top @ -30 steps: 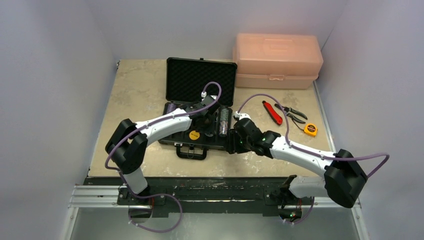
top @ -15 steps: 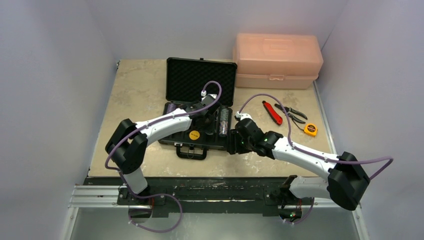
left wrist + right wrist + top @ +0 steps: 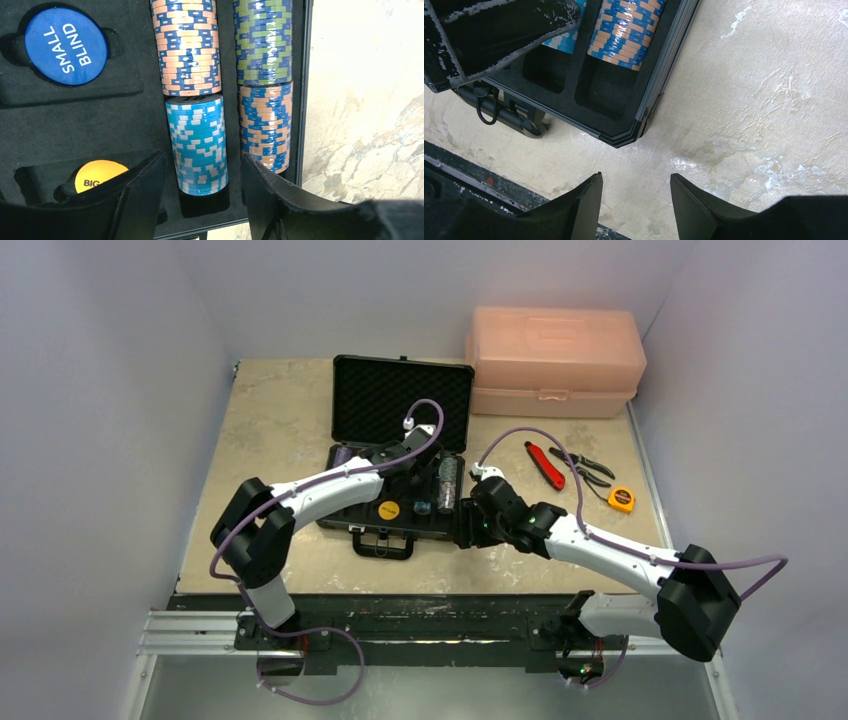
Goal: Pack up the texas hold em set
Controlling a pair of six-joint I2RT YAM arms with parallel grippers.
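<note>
The black case (image 3: 400,400) lies open in mid-table, foam lid raised at the back. Its slotted tray (image 3: 100,120) holds a blue "small blind" disc (image 3: 66,45), a yellow disc (image 3: 97,175) and chip stacks: orange-blue (image 3: 187,47), green-blue (image 3: 262,40), another orange-blue (image 3: 265,125). A light blue stack (image 3: 197,145) lies in its slot. My left gripper (image 3: 202,157) is open astride it, with a gap on each side. My right gripper (image 3: 636,177) is open and empty over bare table by the case's front right corner (image 3: 624,140).
A pink translucent toolbox (image 3: 555,360) stands at the back right. Red-handled pliers (image 3: 545,465), black-handled pliers (image 3: 585,468) and a yellow tape measure (image 3: 621,499) lie right of the case. The table's front edge (image 3: 469,170) runs just below my right gripper.
My left jaws have widened and let go of the light blue chip stack, which now rests in the tray. The right arm has shifted only slightly.
</note>
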